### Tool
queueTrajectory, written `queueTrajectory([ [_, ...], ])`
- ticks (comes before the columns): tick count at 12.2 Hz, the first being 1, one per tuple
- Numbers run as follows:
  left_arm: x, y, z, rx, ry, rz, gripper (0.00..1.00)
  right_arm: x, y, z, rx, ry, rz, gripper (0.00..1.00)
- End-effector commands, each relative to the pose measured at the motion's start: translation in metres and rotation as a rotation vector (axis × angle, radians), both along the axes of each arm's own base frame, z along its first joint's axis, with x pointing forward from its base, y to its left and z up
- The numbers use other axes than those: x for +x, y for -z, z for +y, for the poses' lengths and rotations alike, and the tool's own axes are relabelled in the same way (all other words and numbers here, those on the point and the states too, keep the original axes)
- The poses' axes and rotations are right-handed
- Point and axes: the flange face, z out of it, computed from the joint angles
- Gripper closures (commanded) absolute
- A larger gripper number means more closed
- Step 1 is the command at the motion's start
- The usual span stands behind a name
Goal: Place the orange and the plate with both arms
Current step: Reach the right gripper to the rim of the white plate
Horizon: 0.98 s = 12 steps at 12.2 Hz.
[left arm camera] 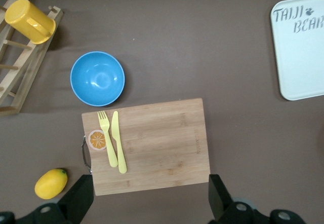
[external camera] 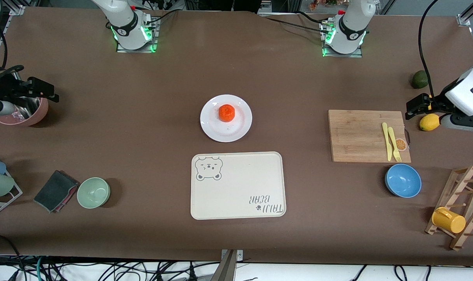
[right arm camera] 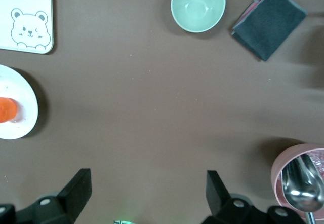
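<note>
**Orange on plate, both arms moving**

Small round orange fruit (external camera: 226,112) sits on the round white glossy plate (external camera: 240,128), mid-tabletop, at twelve o'clock from the cream bear-print tray (external camera: 238,185). Left tool (left arm camera: 151,198) and right tool (right arm camera: 148,196): fingers apart, empty, moving at the tabletop ends.

"TAIJI BEAR" printed on cream tray (external camera: 238,185), beside a bear face drawing

We are looking at a brown table (external camera: 150,128) under even light, with tangled cables (external camera: 103,271) lying below its near edge.
</note>
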Motion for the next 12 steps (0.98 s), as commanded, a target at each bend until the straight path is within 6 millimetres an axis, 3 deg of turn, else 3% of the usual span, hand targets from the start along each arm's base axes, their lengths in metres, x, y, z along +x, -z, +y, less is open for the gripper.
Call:
queueTrajectory([
  [1, 0.000, -0.008, -0.006, -0.026, 0.014, -0.009, 0.00, 0.004, 0.016, 0.026, 0.011, -0.037, 0.001, 0.00],
  [3, 0.002, -0.001, -0.003, -0.030, 0.013, 0.022, 0.00, 0.008, 0.024, 0.037, 0.052, -0.042, 0.011, 0.00],
  [5, 0.007, -0.013, 0.000, -0.060, 0.002, -0.011, 0.00, 0.015, 0.043, 0.050, 0.087, -0.047, 0.021, 0.00],
  [12, 0.010, -0.020, -0.002, -0.055, 0.047, -0.031, 0.00, -0.045, 0.153, 0.069, 0.403, -0.011, 0.064, 0.00],
])
